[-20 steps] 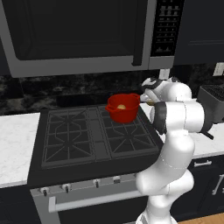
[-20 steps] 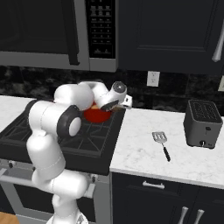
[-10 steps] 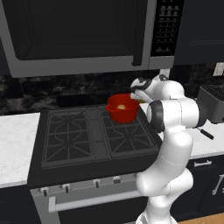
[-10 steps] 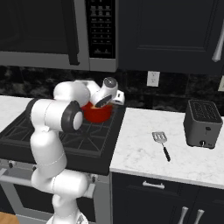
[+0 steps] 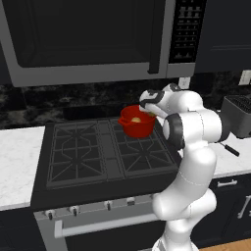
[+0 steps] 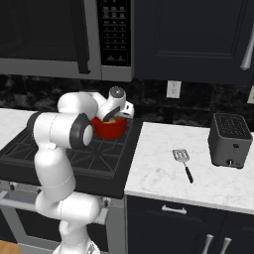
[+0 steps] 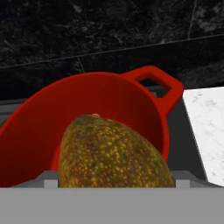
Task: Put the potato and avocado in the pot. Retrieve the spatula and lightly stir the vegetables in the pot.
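**Tool carrying avocado at pot rim: release position**

Tool (image 5: 153, 113) sits at the right-hand rim of the pot (image 5: 136, 123), jaws spread wide and pinching the avocado (image 7: 113, 153) between them. In the hand view the avocado's speckled green body lies in front of the red bowl, its long axis pointing forward into the opening, with the pot's looped handle (image 7: 154, 80) beyond and to the right.

From left to right across the left base view: the stove (image 5: 83, 152) carries the pot on its rear right burner; a pale lump, judged to be the potato (image 5: 136, 119), lies inside the pot; the tool follows, touching or just beside the rim.

The spatula (image 6: 182, 163) lies on the bench (image 6: 158, 171), well apart to the right of the pot, handle toward the front edge. The release likely needs the avocado carried further over the bowl.
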Tool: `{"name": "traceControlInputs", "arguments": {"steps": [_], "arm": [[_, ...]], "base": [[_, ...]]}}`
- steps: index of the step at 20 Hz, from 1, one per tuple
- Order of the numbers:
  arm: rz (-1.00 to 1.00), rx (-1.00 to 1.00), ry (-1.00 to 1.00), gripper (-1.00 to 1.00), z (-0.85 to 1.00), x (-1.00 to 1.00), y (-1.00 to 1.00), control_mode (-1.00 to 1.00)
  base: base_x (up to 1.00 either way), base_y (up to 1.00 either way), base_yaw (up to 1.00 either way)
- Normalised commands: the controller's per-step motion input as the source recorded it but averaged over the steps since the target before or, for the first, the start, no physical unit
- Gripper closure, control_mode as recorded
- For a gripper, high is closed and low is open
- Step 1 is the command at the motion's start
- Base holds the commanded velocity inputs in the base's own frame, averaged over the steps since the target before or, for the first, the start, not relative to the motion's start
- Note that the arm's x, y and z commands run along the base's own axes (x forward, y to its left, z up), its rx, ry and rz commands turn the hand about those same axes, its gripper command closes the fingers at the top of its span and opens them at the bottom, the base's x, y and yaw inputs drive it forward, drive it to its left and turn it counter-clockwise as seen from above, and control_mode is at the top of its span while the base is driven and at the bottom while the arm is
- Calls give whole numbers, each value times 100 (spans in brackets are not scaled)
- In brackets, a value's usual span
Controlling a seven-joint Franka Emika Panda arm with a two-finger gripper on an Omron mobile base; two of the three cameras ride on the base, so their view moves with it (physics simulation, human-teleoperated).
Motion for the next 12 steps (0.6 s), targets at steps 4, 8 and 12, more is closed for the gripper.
{"name": "traceControlInputs", "arguments": {"steps": [4, 8, 12], "arm": [[0, 0, 3, 100, -12, 5, 23, -100], [0, 0, 0, 100, -14, 1, 10, -100], [0, 0, 0, 100, -10, 0, 13, -100]], "base": [[0, 0, 0], [0, 0, 0], [0, 0, 0]]}}
